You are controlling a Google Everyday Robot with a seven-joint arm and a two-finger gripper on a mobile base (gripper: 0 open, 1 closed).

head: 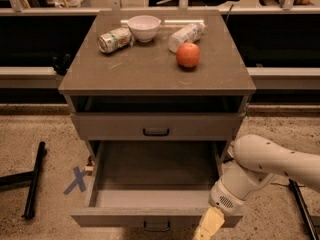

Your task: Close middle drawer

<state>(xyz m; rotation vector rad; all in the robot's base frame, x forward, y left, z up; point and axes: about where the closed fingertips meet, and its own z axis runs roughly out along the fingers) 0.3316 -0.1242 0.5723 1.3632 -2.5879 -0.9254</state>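
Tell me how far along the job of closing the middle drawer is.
Nothing looks done yet: the grey-brown middle drawer stands pulled far out, its long tray open to view. In hand: the robot's pale hand is low at the right end of the drawer's front; contact is unclear. Left: the whole push until that front sits flush under the shut drawer above.

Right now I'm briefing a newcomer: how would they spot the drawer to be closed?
Find the grey-brown cabinet with an apple on top. Below its closed drawer, the middle drawer is the only one pulled out, tray empty, with the gripper at its front's right end.
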